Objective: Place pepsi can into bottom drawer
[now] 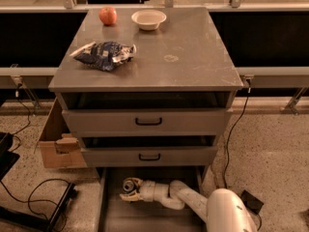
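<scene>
The bottom drawer (pixel 116 216) is pulled out at the foot of the grey cabinet, a shallow tray with a flat grey floor. My gripper (pixel 129 190) reaches into its back left part from the right, low over the floor. It is shut on the pepsi can (pixel 128 185), whose silver top faces the camera; the can's dark body is mostly hidden by the fingers. My white arm (pixel 193 202) runs across the drawer from the lower right.
The two upper drawers (pixel 147 122) are shut above the gripper. A blue chip bag (pixel 105 55), an apple (pixel 107 15) and a white bowl (pixel 148 19) sit on the cabinet top. A cardboard box (pixel 55 146) and cables lie on the floor at left.
</scene>
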You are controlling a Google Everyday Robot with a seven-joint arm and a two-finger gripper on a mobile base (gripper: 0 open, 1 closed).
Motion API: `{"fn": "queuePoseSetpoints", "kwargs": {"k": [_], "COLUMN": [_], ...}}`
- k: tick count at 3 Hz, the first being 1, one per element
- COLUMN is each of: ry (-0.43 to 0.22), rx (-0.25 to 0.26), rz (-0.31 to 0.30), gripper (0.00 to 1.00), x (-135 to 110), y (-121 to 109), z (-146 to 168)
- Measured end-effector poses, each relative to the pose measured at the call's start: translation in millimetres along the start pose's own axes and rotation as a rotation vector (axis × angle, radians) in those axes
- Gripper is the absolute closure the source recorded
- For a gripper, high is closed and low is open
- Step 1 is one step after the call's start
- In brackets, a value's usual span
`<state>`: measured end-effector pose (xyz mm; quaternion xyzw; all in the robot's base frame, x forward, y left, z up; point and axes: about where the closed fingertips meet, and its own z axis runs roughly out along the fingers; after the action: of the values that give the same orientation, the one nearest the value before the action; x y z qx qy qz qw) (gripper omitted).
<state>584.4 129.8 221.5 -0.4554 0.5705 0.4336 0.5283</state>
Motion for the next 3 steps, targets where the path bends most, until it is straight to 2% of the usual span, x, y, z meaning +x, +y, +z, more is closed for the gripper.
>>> {"fn": "queuePoseSetpoints", "kwargs": {"k": [1, 2, 3], "ry": [0.021, 0.019, 0.017], "rx": [-0.009, -0.011, -0.014], "rz": [-0.031, -0.030, -0.030], "gripper": [1.00, 0.82, 0.59], "x": [21.7, 20.9, 20.6], "y": [6.7, 7.7, 9.0], "z": [13.4, 14.7, 16.8]}}
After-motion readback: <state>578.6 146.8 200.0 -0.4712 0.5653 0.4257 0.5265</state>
